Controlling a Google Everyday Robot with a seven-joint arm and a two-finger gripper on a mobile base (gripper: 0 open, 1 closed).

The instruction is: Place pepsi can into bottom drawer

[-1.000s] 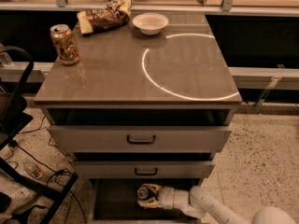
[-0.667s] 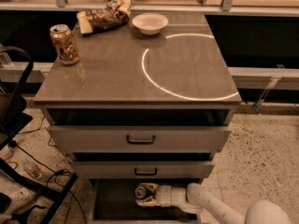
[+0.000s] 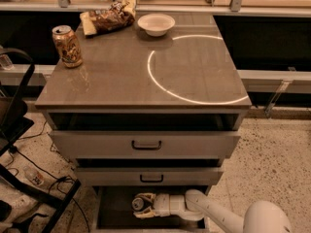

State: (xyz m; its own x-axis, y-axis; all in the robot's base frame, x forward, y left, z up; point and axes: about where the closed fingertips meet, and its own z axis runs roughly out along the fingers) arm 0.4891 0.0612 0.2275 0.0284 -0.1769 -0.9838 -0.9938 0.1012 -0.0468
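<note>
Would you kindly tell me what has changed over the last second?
The pincer, gripping the small silver-topped pepsi can, slid a little leftward inside the deep grey bottom drawer. The tan-orange patterned can, white bowl and snack bag stayed put.

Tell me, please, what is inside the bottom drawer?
Inside the bottom drawer, the gripper holds the pepsi can, silver top showing. The drawer's rear is hidden beneath the middle drawer, and the gripper covers the can's body.

Your cabinet top is carrying a tan can, snack bag and bowl. Your gripper is clasping the pepsi can in the bottom drawer.
</note>
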